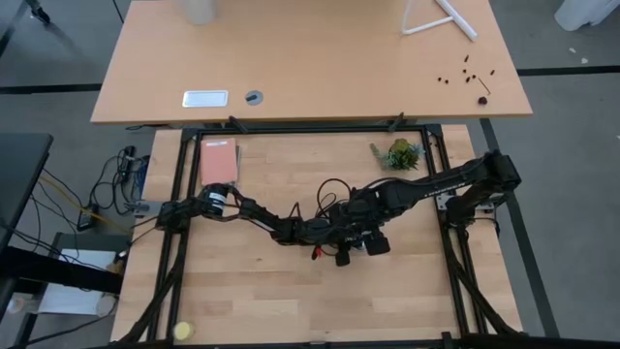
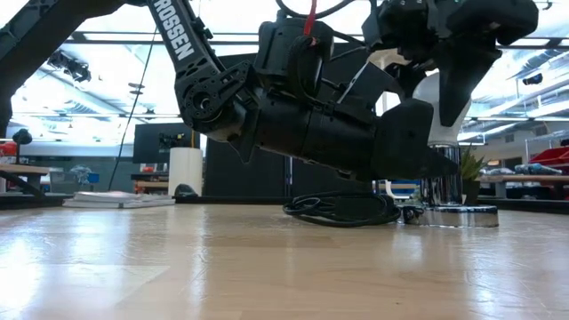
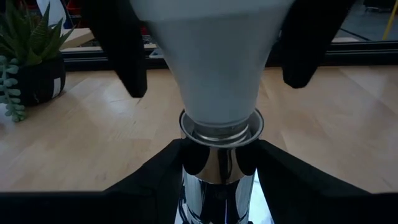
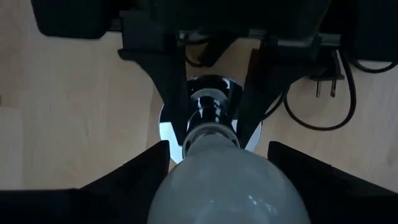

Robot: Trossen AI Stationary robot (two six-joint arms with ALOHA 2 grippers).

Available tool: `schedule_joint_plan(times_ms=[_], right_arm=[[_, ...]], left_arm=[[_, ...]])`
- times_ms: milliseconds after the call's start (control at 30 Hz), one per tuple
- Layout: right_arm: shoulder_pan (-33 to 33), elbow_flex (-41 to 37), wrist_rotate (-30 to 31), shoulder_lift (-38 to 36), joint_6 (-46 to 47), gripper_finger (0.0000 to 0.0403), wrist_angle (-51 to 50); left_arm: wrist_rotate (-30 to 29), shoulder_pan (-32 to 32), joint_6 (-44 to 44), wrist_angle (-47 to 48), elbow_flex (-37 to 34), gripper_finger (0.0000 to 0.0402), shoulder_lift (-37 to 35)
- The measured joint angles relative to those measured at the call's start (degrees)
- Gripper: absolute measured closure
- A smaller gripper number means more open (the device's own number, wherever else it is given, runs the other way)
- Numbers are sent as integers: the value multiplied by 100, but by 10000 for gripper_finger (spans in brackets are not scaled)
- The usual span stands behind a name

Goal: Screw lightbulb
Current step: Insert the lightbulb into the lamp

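Note:
The white lightbulb [image 3: 214, 56] stands upright over the chrome socket [image 3: 217, 171], its grey screw base [image 3: 219, 130] in the socket's mouth. The socket's round silvery disc [image 2: 460, 216] rests flat on the wooden table, near the middle. My left gripper [image 3: 217, 193] reaches in level from the table's left and is shut on the socket. My right gripper [image 4: 217, 180] comes down from above and is shut on the lightbulb [image 4: 217, 186]. In the high view both grippers meet at the table's centre [image 1: 354, 240], and they hide bulb and socket there. My left gripper pinches the socket's upright chrome neck [image 3: 193, 165] between its two fingers, one on each side. The fingers [image 4: 177, 93] come in level from the table's left. The socket stands upright with its disc on the table. My right gripper holds the lightbulb's wide white globe [image 3: 161, 37] between its two fingers [image 3: 121, 56], which point down from above. The bulb is upright, screw base down, in the socket's mouth.
The socket's black cord [image 2: 342, 209] lies coiled behind it, its plug [image 4: 326, 87] on the table. A small potted plant [image 1: 400, 153] stands at the far right, a pink book [image 1: 219, 161] at the far left, a yellow ball [image 1: 182, 331] near the front left edge.

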State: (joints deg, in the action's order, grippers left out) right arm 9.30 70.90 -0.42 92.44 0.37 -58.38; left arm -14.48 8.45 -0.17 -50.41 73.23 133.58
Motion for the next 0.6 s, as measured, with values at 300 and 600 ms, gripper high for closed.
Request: schedule_joint_plan(times_ms=[300,600], right_arm=[[54,-79,183,13,249,131,150],[251,-88,291,28,422,132,156]], left_arm=[[-25,-2,-49,-9,0,208,0],[-26,-11,-144,-13,2,208,0]])
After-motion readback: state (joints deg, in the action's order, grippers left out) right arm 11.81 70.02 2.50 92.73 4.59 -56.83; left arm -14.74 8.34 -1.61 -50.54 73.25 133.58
